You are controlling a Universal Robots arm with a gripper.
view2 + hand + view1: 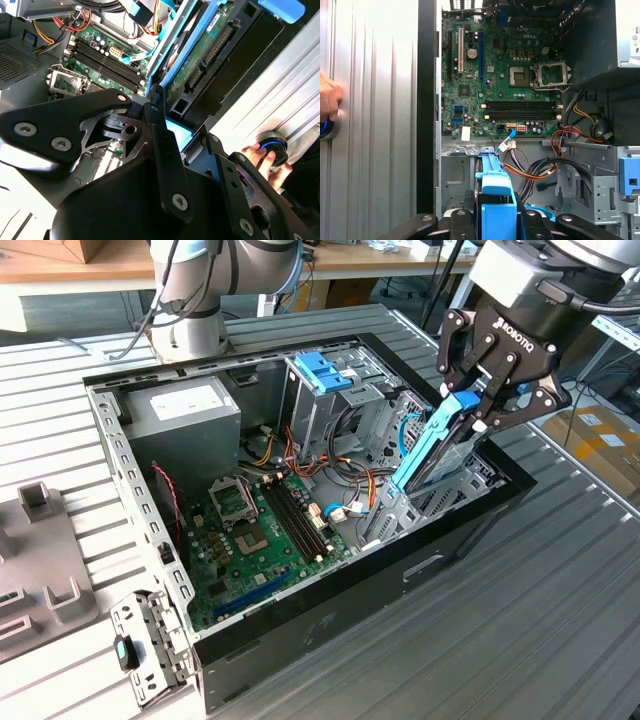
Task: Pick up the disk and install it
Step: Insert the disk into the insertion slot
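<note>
The disk point(432, 443), a flat drive in blue plastic rails, stands on edge and tilted over the drive bay at the exterior view's right end of the open computer case point(300, 605). Its lower end is down among the bay's metal. My gripper point(480, 408) is shut on the disk's upper end. In the second wrist view the disk's point(202, 55) green circuit side and connector face the camera beyond the black fingers point(160, 125). The first wrist view shows the blue rail point(495, 195) running between the fingers point(462, 215) over the bay.
Inside the case lie the green motherboard point(255, 525), a grey power-supply box point(180, 410), a light-blue latch on a metal cage point(322, 372) and loose cables point(345, 505). A person's hand point(260, 155) rests on a blue-ringed knob beside the case. Grey fixtures point(40, 560) sit at the exterior view's left.
</note>
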